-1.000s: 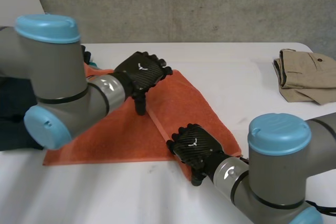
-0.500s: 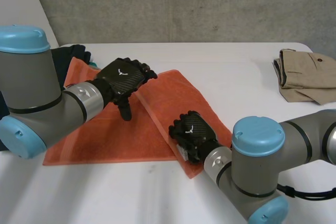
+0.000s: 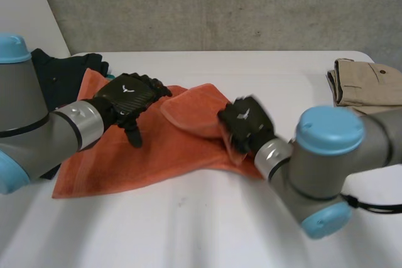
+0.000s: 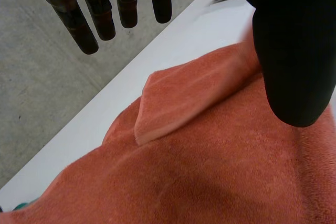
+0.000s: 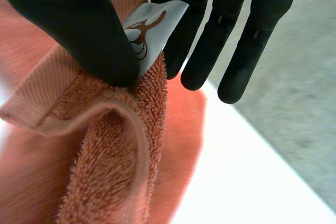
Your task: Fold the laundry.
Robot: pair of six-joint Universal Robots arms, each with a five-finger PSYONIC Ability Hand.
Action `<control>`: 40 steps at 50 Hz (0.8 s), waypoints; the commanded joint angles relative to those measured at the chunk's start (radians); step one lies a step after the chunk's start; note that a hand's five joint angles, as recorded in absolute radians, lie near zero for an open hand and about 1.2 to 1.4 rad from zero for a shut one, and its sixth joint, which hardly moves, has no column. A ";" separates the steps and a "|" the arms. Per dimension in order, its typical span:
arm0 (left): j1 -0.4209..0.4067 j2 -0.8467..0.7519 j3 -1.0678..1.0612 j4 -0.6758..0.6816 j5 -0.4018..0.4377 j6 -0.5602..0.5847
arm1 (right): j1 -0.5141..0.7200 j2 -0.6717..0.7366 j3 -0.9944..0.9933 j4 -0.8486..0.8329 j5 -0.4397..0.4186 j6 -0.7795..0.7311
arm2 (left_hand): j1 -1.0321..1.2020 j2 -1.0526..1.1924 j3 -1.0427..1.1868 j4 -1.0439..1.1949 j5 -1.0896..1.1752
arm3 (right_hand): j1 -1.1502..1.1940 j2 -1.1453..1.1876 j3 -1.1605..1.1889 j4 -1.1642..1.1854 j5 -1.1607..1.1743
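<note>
An orange towel (image 3: 151, 155) lies on the white table (image 3: 264, 80), its right part lifted off the surface. My right hand (image 3: 244, 121) pinches the towel's raised corner (image 5: 121, 103) between thumb and fingers, beside a white label (image 5: 152, 24). My left hand (image 3: 129, 98) hovers over the towel's left part, fingers straight and relaxed, thumb pointing down. Past the left hand's fingertips (image 4: 84, 35), a folded-over flap of the towel (image 4: 184, 98) lies on top of the rest.
Folded beige trousers (image 3: 367, 89) lie at the table's right edge. A dark garment (image 3: 59, 73) sits at the far left, behind the towel. A grey wall runs behind the table.
My right hand has closed on the towel's near right corner and carried it up and back over the cloth. My left hand moved leftward above the towel.
</note>
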 commanded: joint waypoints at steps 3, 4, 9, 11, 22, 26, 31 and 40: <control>0.051 0.051 -0.103 -0.016 0.003 0.047 | -0.160 0.017 -0.106 -0.003 0.055 0.125 | 0.093 0.090 0.081 0.091 0.071 | 0.291 0.220 0.215 0.203 0.227; 0.053 0.049 -0.114 -0.019 -0.001 0.056 | -0.169 0.026 -0.113 0.007 0.063 0.136 | 0.123 0.120 0.111 0.121 0.100 | 0.291 0.220 0.215 0.203 0.227; 0.065 0.025 -0.176 -0.033 -0.022 0.120 | -0.210 0.086 -0.162 0.059 0.081 0.214 | 0.279 0.275 0.266 0.276 0.256 | 0.291 0.220 0.215 0.203 0.227; 0.076 -0.001 -0.195 -0.029 -0.034 0.158 | -0.221 0.110 -0.188 0.077 0.083 0.236 | 0.378 0.375 0.366 0.376 0.355 | 0.291 0.220 0.215 0.203 0.227; 0.195 -0.044 -0.238 0.023 -0.062 0.218 | -0.253 0.163 -0.227 0.103 0.100 0.159 | 0.544 0.541 0.531 0.541 0.521 | 0.291 0.220 0.215 0.203 0.227; 0.227 -0.048 -0.261 -0.002 -0.039 0.225 | -0.255 0.172 -0.230 0.099 0.115 0.142 | 0.295 0.291 0.282 0.292 0.272 | 0.291 0.220 0.215 0.203 0.227; 0.275 -0.043 -0.304 -0.021 0.012 0.238 | -0.244 0.180 -0.230 0.093 0.117 0.147 | 0.270 0.267 0.258 0.268 0.248 | 0.291 0.220 0.215 0.203 0.227; 0.350 -0.048 -0.350 0.042 0.038 0.292 | -0.230 0.184 -0.229 0.093 0.114 0.142 | 0.358 0.355 0.346 0.356 0.335 | 0.291 0.220 0.215 0.203 0.227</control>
